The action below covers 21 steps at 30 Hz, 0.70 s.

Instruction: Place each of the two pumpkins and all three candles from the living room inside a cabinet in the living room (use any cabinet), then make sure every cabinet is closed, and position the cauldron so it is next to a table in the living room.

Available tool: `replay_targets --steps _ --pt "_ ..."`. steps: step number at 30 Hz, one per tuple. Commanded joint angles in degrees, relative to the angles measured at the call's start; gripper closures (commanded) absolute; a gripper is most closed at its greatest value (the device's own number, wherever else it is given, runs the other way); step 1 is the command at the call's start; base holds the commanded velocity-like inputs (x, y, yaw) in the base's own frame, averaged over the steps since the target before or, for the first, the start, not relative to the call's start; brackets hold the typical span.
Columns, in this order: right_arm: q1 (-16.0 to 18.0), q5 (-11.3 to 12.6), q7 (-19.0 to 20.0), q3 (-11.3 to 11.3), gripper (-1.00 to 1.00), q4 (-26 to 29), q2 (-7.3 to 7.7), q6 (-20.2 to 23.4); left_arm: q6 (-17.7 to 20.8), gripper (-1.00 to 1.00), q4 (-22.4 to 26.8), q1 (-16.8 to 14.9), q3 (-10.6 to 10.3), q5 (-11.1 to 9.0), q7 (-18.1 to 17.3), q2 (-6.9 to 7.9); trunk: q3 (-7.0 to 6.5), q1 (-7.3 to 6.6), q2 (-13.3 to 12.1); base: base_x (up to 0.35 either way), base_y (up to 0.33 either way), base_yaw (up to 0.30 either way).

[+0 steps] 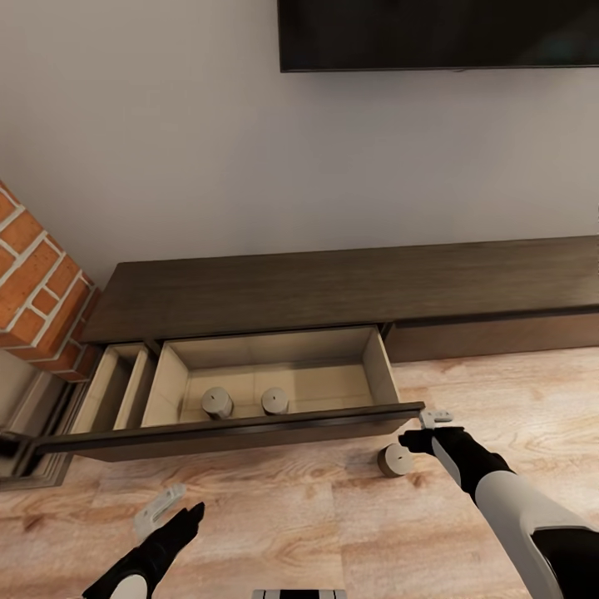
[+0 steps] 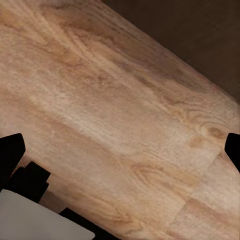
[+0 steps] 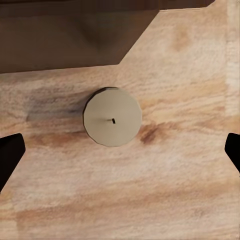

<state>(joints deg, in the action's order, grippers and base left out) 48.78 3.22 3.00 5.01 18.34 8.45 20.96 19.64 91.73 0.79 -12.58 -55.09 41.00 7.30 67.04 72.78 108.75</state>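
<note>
A living room with a pale wall, a dark television screen [image 1: 438, 35] at twelve o'clock, a red brick column [image 1: 37, 287] at nine o'clock, and a light wooden floor [image 1: 274, 516] across the lower half of the head view. Against the wall runs the long, low dark-brown cabinet [image 1: 349, 287]. Its wide drawer [image 1: 274, 378] is pulled out toward the robot, showing a pale wood interior, and a narrower compartment [image 1: 116, 387] stands open just beside it at nine o'clock. Inside the wide drawer two grey-olive candles stand upright near the front wall: one candle [image 1: 217, 403] and, at its three o'clock, a second candle [image 1: 275, 400], near each other but apart. The third candle [image 1: 391, 460] stands upright on the floor just outside the drawer front, near the drawer's right corner. The right gripper [image 1: 436, 418] hovers just beside and above it, at about one o'clock from the candle; in the right wrist view the candle top [image 3: 112, 116] with its tiny wick sits between the two dark fingertips, which stand wide apart and touch nothing. The left gripper [image 1: 160, 509] hangs low over bare floor at seven o'clock, its fingers spread and empty. The candle is likely light and stiff, with a smooth, possibly slippery side wall, and short enough to tip if nudged. The safest hold is probably across the round body, midway down, fingers on opposite sides, clear of the wick.
</note>
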Motion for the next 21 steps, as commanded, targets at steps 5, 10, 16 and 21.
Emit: replay_targets --steps 5,10,16,21 --pt "-0.1 0.0 0.0 0.0 -1.00 -0.1 -0.01 -1.7 0.2 -1.00 0.0 0.0 0.5 0.3 0.0 -0.26 0.00 0.00 0.0 -0.160 -0.041 0.000" --pt "-0.2 0.0 0.0 0.1 -1.00 -0.3 -0.05 -2.4 0.2 -1.00 0.0 0.0 0.6 0.2 0.0 -0.33 0.00 0.00 0.0 -0.087 -0.022 0.000" --pt "-0.4 0.0 0.1 0.0 -1.00 -0.6 -0.09 -6.3 0.3 -1.00 0.0 -0.1 0.7 0.0 0.0 -0.35 0.00 0.00 0.0 -0.022 -0.006 0.000" --pt "-1.2 0.0 0.1 0.1 -1.00 -0.9 -0.22 -9.7 0.3 -1.00 -0.1 -0.1 0.7 0.0 0.0 -0.38 0.18 0.22 0.4 -0.004 -0.001 0.000"
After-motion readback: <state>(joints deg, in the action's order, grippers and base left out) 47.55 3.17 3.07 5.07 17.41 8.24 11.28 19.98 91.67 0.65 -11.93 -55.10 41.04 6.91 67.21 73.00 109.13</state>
